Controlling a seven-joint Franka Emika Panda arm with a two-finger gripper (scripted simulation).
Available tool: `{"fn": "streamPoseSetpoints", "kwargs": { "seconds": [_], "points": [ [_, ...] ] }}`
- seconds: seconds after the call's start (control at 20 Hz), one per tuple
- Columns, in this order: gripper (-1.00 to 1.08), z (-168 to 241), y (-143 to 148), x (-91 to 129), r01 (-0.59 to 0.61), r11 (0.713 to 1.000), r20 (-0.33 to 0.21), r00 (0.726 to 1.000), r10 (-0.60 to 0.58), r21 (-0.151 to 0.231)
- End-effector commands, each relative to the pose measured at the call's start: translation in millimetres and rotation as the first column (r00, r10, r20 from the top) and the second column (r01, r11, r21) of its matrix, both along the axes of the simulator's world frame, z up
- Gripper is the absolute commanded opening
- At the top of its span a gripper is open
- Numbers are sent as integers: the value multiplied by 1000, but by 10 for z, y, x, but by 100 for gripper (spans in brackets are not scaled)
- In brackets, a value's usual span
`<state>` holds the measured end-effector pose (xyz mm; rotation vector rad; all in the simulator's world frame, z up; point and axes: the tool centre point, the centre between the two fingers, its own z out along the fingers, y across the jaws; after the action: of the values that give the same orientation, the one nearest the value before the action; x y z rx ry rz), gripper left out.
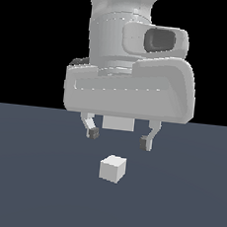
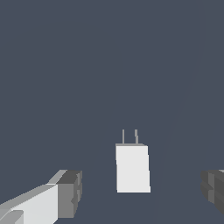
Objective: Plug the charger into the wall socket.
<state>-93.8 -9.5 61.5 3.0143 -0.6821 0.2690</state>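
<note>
Nothing stands around the charger [image 1: 112,168] on the dark floor [image 1: 28,186]. Small pale cube (two thin prongs); the gripper [image 1: 119,137] hangs released above it.

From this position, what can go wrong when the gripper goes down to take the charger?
1. The charger lies on the floor, not centred under the open gripper; in the wrist view it sits nearer one finger, which might push it aside while closing.
2. Its two thin prongs stick out from one end; a grip near them might bend or cover them.
3. The wall socket is partly hidden by the hand in the exterior view, so alignment cannot be checked yet.
</note>
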Motion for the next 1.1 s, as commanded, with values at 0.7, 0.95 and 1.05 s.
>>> {"fn": "streamPoseSetpoints", "kwargs": {
  "seconds": [0.7,0.95,1.05],
  "points": [
    [100,-205,1,-1,0,1000,0,1000,0,1],
    [100,-411,1,-2,-1,1000,0,1000,1,1],
    [100,-459,0,0,-1,1000,0,1000,1,1]
  ]
}}
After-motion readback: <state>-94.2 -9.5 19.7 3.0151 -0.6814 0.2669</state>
